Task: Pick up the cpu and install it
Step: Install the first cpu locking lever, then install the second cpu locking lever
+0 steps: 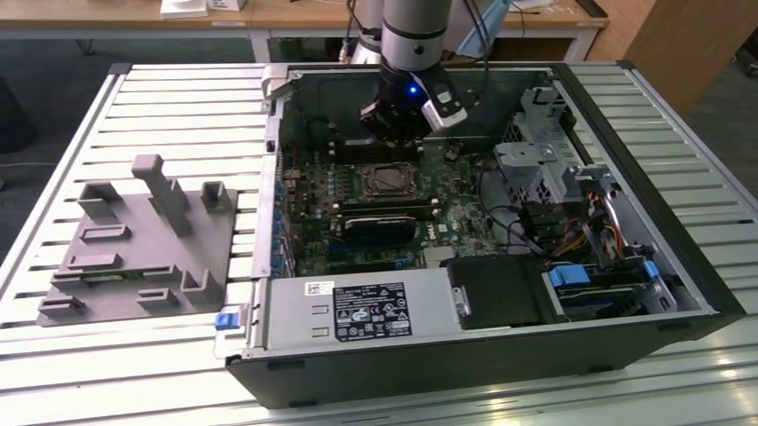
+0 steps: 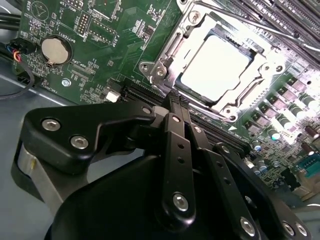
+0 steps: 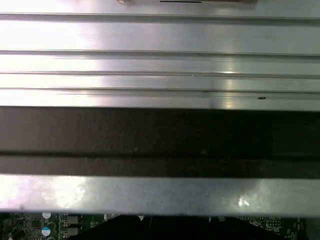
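Cpu (image 2: pixel 214 67) lies flat, shiny, in socket (image 2: pixel 165 55).

Open case (image 1: pixel 663 266): access from above only. Gripper (image 1: pixel 400 133) hangs inside near the far wall, above the socket frame (image 1: pixel 388 180), centre of the exterior view. Drive cage (image 1: pixel 539 142) and loose cables (image 1: pixel 533 226) crowd the right side. Power supply (image 1: pixel 355 312) blocks lower centre. Slatted table (image 1: pixel 177 98) lies free at upper left; grey tray (image 1: pixel 137 244) occupies middle left.
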`<state>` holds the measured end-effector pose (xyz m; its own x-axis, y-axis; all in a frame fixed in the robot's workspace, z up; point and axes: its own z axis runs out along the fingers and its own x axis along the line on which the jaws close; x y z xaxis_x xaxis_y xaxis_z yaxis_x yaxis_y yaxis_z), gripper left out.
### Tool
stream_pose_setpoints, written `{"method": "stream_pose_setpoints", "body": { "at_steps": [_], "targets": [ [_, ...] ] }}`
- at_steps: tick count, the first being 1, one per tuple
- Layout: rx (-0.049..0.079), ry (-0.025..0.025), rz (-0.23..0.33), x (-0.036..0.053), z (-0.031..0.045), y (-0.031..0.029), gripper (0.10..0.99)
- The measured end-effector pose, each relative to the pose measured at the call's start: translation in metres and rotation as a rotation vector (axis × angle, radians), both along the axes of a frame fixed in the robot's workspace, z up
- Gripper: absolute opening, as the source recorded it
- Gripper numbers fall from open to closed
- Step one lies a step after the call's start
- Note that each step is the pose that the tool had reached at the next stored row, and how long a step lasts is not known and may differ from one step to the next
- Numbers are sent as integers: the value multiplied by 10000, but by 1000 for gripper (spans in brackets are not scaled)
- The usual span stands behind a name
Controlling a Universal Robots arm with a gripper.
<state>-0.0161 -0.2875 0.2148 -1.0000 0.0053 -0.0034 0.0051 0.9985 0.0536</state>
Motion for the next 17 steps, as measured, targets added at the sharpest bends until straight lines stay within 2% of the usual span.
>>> {"method": "stream_pose_setpoints", "body": {
  "at_steps": [9, 17],
  "targets": [
    [0, 0, 1, 14, 0, -8, 106],
    [-1, 1, 0, 15, 0, -50, 106]
  ]
}}
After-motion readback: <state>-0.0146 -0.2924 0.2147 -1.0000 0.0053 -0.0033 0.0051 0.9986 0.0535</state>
